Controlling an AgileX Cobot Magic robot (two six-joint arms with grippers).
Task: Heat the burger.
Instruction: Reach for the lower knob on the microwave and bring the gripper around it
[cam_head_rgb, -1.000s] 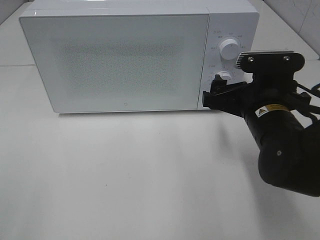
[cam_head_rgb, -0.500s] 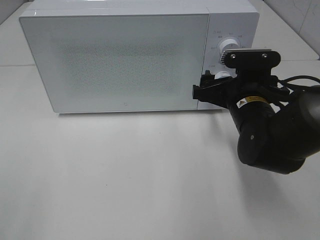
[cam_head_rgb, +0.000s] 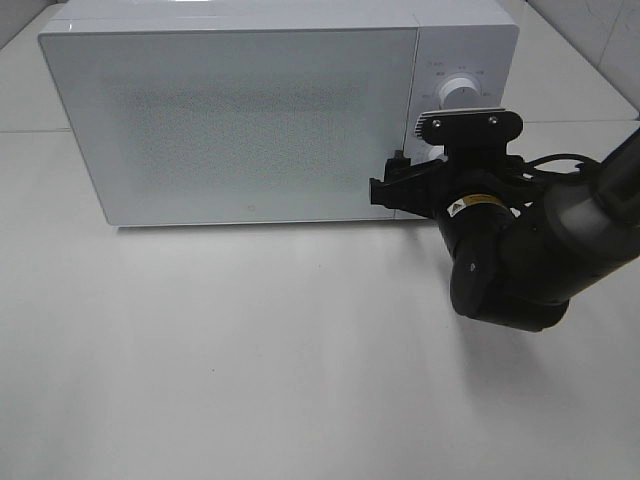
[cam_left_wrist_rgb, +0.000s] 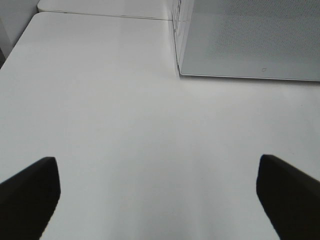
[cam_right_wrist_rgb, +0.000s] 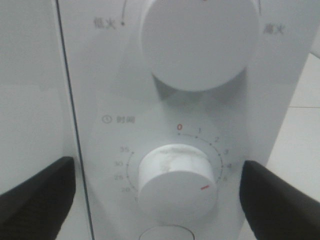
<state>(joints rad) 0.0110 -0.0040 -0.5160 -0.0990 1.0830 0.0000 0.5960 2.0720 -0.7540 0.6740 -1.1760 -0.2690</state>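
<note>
Right claw, gaping, flanks microwave timer dial; fingers cropped.

Robot test bench set up as a kitchen corner

A white microwave stands toward the back of a plain white table. Its panel has two round dials, an upper one and a timer dial ringed with minute marks under Chinese lettering. Pale tiles show past the table's far right corner. A black robot arm reaches in over the tabletop, which marks this as a lab rather than a home.
</note>
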